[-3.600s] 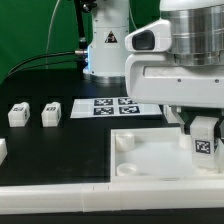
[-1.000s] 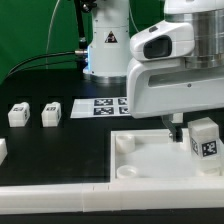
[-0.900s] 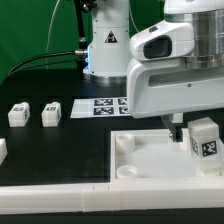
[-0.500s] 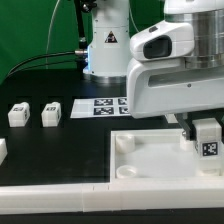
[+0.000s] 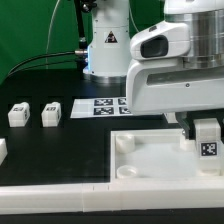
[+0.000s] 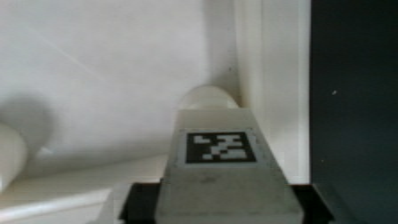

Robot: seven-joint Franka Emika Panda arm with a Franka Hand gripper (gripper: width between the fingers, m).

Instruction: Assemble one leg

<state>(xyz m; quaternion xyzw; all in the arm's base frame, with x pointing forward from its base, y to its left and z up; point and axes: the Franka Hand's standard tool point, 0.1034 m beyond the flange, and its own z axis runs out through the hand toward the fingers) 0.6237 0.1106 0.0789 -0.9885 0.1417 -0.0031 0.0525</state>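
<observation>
My gripper (image 5: 203,128) is shut on one leg (image 5: 208,140), a small white post with a black-and-white tag facing the camera. It holds the leg upright over the corner of the large white panel (image 5: 150,160) at the exterior view's right. In the wrist view the leg (image 6: 221,150) runs out between my two black fingers (image 6: 148,200), and its far end lies at a rounded corner socket (image 6: 210,96) of the panel. I cannot tell whether the leg sits in the socket. Two more legs (image 5: 18,114) (image 5: 51,113) lie on the black table at the exterior view's left.
The marker board (image 5: 112,105) lies behind the panel. A white part (image 5: 2,150) shows at the exterior view's left edge. A long white strip (image 5: 60,194) runs along the front. The robot base (image 5: 105,45) stands at the back. Black table (image 6: 356,100) borders the panel.
The leg in my gripper has turned from slightly tilted to square-on and has shifted a little right and down over the panel's corner. The loose legs have not moved.
</observation>
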